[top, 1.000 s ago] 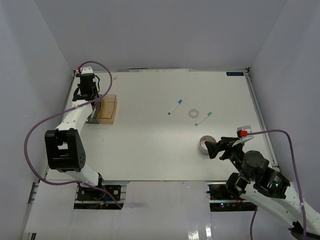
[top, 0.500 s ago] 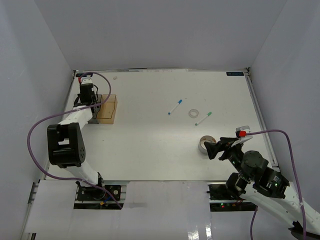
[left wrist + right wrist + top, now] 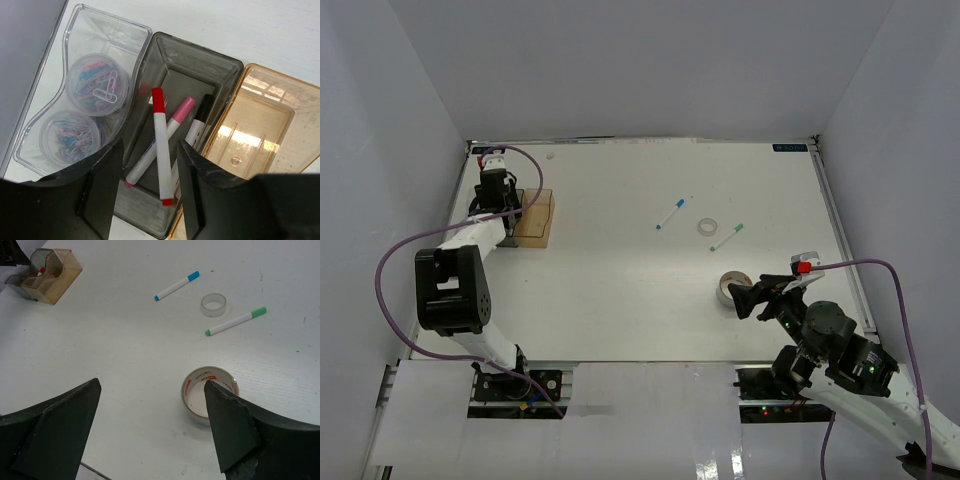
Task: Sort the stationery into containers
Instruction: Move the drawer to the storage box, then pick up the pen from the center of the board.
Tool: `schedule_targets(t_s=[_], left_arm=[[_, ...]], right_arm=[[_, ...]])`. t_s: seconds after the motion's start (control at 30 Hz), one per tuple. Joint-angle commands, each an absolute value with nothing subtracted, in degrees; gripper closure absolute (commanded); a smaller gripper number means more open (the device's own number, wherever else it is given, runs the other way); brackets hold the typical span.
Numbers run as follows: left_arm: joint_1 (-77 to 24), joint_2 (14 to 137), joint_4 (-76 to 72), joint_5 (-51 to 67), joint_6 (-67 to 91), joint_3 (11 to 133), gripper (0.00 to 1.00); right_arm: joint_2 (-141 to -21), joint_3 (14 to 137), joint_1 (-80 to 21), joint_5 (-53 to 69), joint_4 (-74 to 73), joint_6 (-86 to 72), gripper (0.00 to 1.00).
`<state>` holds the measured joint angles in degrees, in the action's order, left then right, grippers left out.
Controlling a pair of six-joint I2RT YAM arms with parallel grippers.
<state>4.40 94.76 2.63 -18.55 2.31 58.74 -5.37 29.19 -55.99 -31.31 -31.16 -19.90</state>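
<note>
In the left wrist view, the clear bin [image 3: 107, 17] holds two round jars [image 3: 100, 90] of paper clips. The smoky grey bin [image 3: 200, 50] holds the red [image 3: 161, 150], pink [image 3: 175, 120] and black [image 3: 200, 117] markers. The red one lies across the pink one, its end short of the near rim. The amber bin [image 3: 265, 115] is empty. My left gripper [image 3: 150, 145] is open over the grey bin, touching nothing. My right gripper [image 3: 152, 385] is open above the table, with the large tape roll [image 3: 210, 371] by its right finger. The blue marker [image 3: 176, 285], green marker [image 3: 235, 321] and small tape roll [image 3: 213, 305] lie beyond.
The bins stand at the table's far left edge [image 3: 535, 218], close to the left wall. The loose stationery lies on the right half: blue marker [image 3: 671, 214], small roll [image 3: 707, 227], green marker [image 3: 727, 237], large roll [image 3: 732, 287]. Walls enclose the table on three sides.
My left arm has swung a little, and its wrist has shifted slightly over the bins. My right arm and the loose stationery have not moved.
</note>
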Motion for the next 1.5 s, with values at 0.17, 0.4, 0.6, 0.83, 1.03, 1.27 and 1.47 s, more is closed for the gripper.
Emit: schedule_targets(t_s=[0.17, 0.4, 0.6, 0.83, 1.03, 1.27, 1.47], left_arm=[[4.3, 88.8, 2.5, -8.5, 4.9, 58.6, 0.39], [-8.8, 88.6, 5.2, -0.4, 4.7, 63.1, 0.28], [-24.0, 97.8, 5.7, 1.8, 5.5, 70.9, 0.22], [-30.9, 111.9, 6.6, 5.0, 1.0, 84.2, 0.22], [-34.4, 119.5, 6.9, 5.9, 0.4, 91.6, 0.26], [-36.8, 125.9, 6.2, 5.5, 0.5, 96.3, 0.3], [-37.6, 130.5, 6.4, 3.7, 0.4, 99.9, 0.37]], right_arm=[[-6.1, 29.4, -56.4, -31.6, -28.2, -19.2, 0.1], [-7.0, 29.2, -56.4, -31.8, -28.3, -19.2, 0.1], [-7.7, 29.2, -56.3, -31.9, -28.2, -19.2, 0.1], [-6.9, 29.1, -56.4, -32.3, -28.2, -19.3, 0.1], [-7.6, 28.8, -56.3, -32.5, -28.2, -19.6, 0.1], [-7.8, 28.7, -56.3, -32.1, -28.2, -19.9, 0.1], [-7.9, 28.7, -56.3, -32.0, -28.1, -19.9, 0.1]])
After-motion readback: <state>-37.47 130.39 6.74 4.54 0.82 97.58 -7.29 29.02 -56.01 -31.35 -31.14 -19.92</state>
